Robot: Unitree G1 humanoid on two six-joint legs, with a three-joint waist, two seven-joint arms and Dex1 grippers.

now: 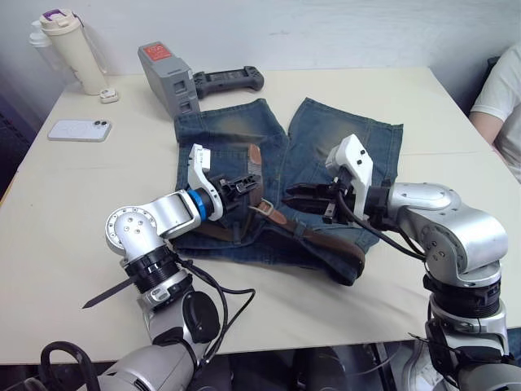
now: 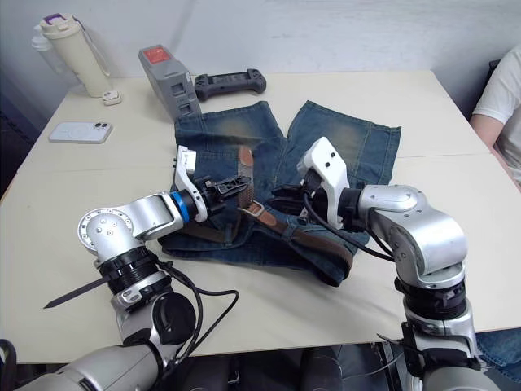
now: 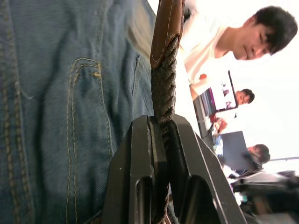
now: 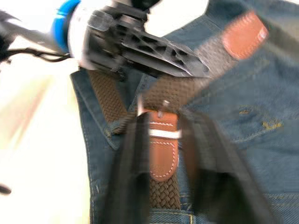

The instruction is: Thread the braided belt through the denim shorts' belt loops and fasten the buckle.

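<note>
The denim shorts [image 1: 342, 138] lie flat mid-table with the waistband toward me. The braided belt [image 1: 326, 240] runs along that waistband, and its tan leather tip [image 1: 255, 155] points up over the left leg. My left gripper [image 1: 244, 186] is shut on the braid just below that tip; the left wrist view shows its fingers [image 3: 140, 154] pinching it. My right gripper [image 1: 295, 194] stands open, its fingers [image 4: 133, 154] in the air above the tan leather tab [image 4: 163, 149] by the buckle [image 1: 262, 208]. I cannot make out the belt loops under the belt and arms.
At the back of the table are a grey box [image 1: 167, 77], a black controller [image 1: 229, 80] and a cream bottle [image 1: 75, 49]. A phone [image 1: 79, 129] lies at the left. A person [image 1: 501, 98] sits at the right edge.
</note>
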